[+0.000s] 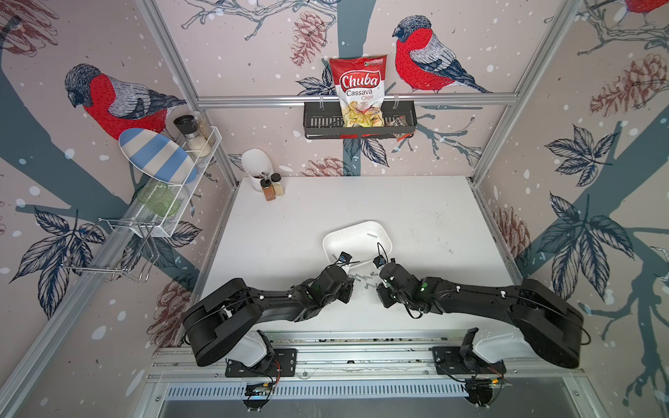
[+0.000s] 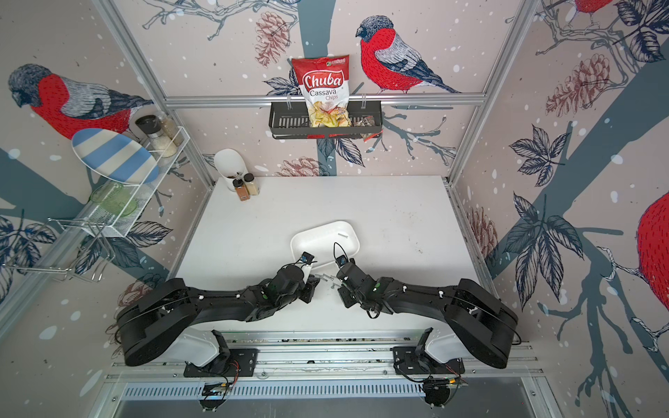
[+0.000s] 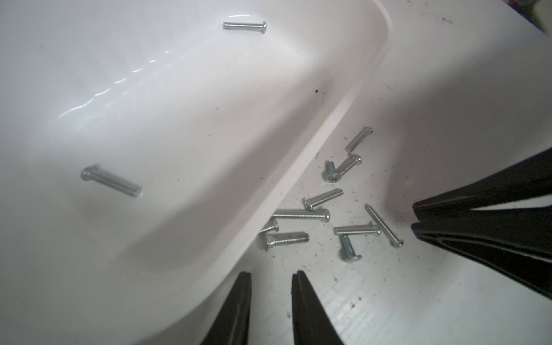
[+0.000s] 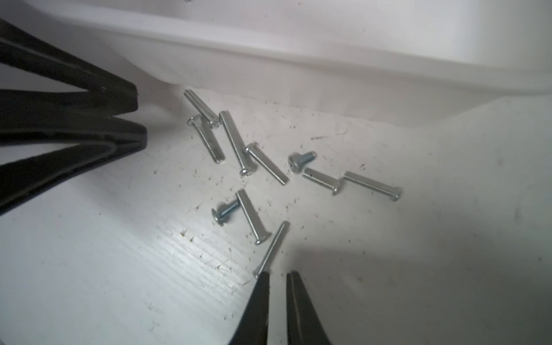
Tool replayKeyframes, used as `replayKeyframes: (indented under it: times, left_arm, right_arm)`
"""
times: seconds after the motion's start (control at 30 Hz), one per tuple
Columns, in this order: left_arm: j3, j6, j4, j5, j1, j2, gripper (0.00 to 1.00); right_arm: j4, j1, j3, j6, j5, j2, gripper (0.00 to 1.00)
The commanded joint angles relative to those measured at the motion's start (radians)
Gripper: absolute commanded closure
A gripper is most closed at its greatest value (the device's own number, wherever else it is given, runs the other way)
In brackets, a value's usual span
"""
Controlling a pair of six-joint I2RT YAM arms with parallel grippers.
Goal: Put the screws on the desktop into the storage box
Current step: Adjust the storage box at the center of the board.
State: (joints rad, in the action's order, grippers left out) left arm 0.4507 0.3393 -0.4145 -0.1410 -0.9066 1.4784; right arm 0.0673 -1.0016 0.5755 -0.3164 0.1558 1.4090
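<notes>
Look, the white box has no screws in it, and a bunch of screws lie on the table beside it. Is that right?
Not quite. The storage box is not empty: the left wrist view shows two screws lying inside it. The rest holds: other screws lie scattered on the desktop beside it.

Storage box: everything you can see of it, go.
The storage box is a shallow white tray, glossy like plastic, with rounded corners and a smooth rim. It sits flat on the desktop, skewed to its edges. Inside lie two screws, apart; loose screws lie outside along its near rim.
</notes>
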Motion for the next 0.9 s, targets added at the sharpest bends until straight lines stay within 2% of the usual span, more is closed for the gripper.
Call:
replayKeyframes:
  times: [0.0,0.33,0.7,0.87]
  left_arm:
    - [0.006,-0.011,-0.042,-0.027,0.025,0.024,0.71]
    - [-0.019,-0.018,-0.054,-0.013,0.087,-0.017,0.71]
    - [-0.002,-0.032,-0.071,-0.007,0.110,0.009,0.71]
    - [-0.012,-0.017,-0.079,0.034,0.110,0.007,0.71]
  right_arm:
    - [-0.049,0.000,0.007,-0.012,0.008,0.030,0.83]
    - [-0.058,-0.001,0.032,-0.016,0.043,0.065,0.81]
    - [-0.077,-0.006,0.038,-0.019,0.045,0.071,0.77]
    - [-0.075,-0.006,0.041,-0.017,0.049,0.088,0.77]
